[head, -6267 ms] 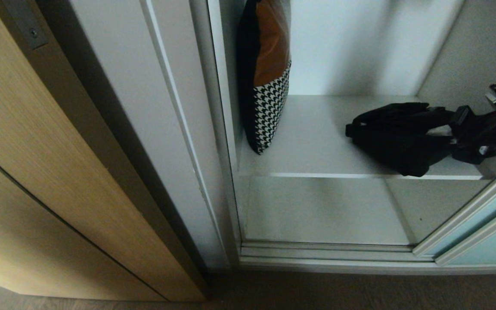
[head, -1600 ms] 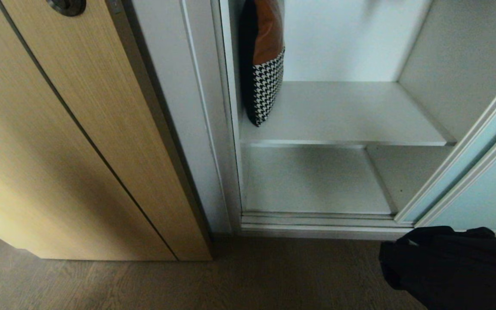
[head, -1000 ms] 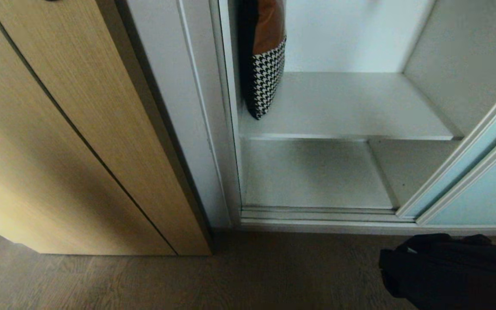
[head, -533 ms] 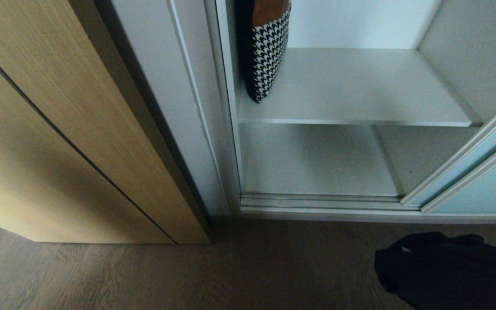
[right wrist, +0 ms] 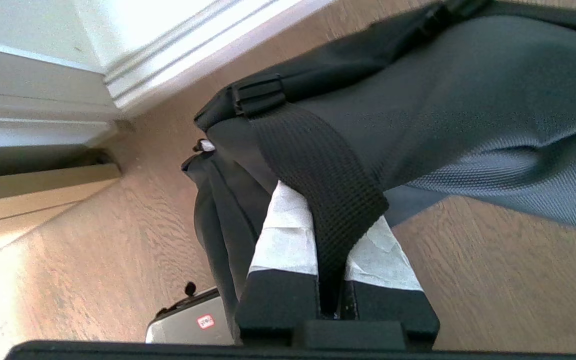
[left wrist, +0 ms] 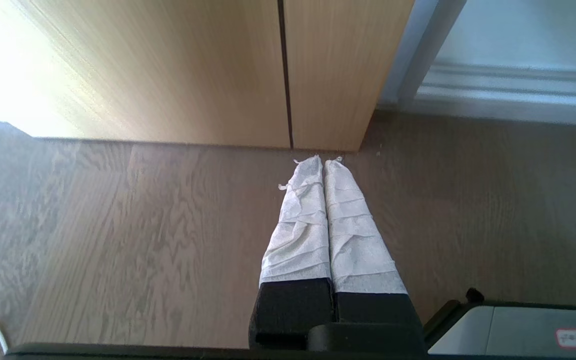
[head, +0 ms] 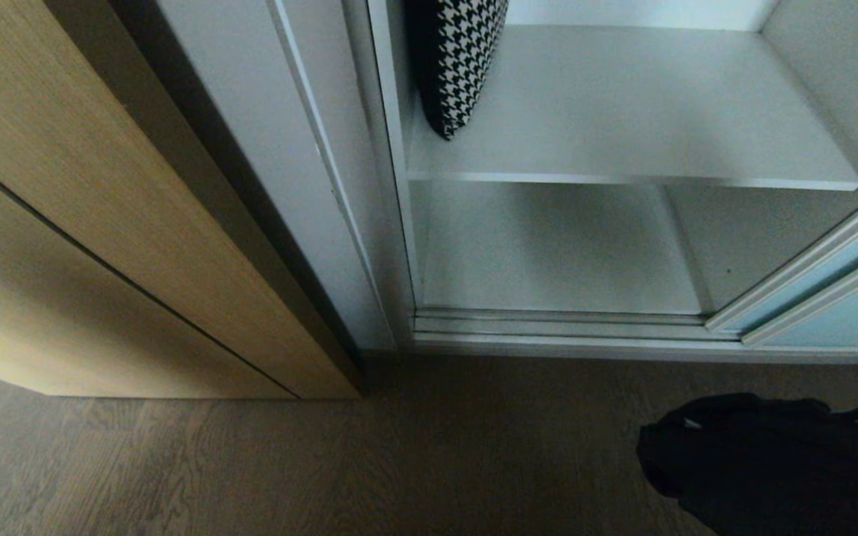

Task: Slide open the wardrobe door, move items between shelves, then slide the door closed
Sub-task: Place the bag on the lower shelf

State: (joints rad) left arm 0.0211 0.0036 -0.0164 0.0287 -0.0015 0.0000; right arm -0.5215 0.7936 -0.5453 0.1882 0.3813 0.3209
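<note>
The black bag [head: 771,461] hangs low over the wood floor in front of the wardrobe, at the head view's lower right. My right gripper [right wrist: 327,202] is shut on the bag's woven strap [right wrist: 318,160], and the bag's body [right wrist: 468,100] spreads beyond it. The sliding wardrobe door [head: 839,298] stands pushed to the right, leaving the opening bare. Two white shelves show inside: an upper one [head: 623,112] and the bottom one [head: 548,246]. My left gripper [left wrist: 323,160] is shut on nothing, parked above the floor near the tan door's foot.
A houndstooth cushion [head: 459,67] leans against the left wall on the upper shelf. The tan wood-grain door [head: 101,223] fills the left. The door's floor tracks [head: 548,327] run along the wardrobe's threshold. A part of my base [right wrist: 188,320] lies under the bag.
The whole head view has tipped downward, so the wardrobe sits higher in the picture. The bag, on the upper shelf several seconds ago, now hangs outside over the floor. The left arm has moved a little, staying at the same height.
</note>
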